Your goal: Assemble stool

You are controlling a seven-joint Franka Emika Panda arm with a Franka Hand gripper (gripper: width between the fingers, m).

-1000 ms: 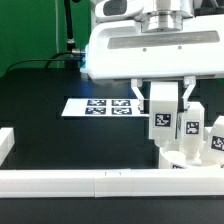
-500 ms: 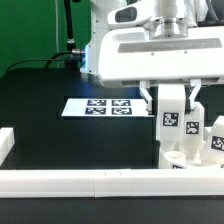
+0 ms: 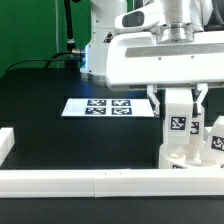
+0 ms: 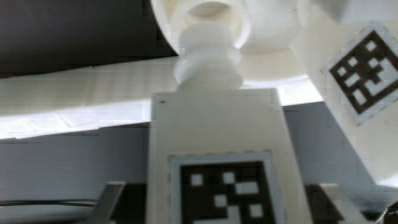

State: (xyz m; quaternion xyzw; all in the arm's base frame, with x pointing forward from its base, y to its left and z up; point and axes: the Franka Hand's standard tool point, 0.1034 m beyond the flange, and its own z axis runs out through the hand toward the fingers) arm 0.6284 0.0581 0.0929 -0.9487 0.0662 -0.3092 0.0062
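Exterior view: the gripper (image 3: 180, 108) is clenched on one blocky leg (image 3: 178, 124) of the stool, jaws pressed to its two flanks. It holds the leg upright, tag outward, directly over the round seat (image 3: 172, 158). The seat lies on the black table (image 3: 50, 140) at the exterior view's right, just behind the long white rail (image 3: 90, 181), a position that probably braces it against sliding under a downward push. A second leg (image 3: 217, 137) stands in the seat, beside the held one. The upright grasp appears chosen so that the leg's axis matches that of its socket. In the wrist view, the held leg (image 4: 217, 140) narrows to a ridged tip (image 4: 208, 58) aimed at a round socket (image 4: 212, 12) in the seat; whether the tip is fully seated cannot be told. The arm descends from above with its wrist tilted well off straight down, the hand at a slant to the table. The marker board (image 3: 108, 106) lies well apart, toward the exterior view's left.
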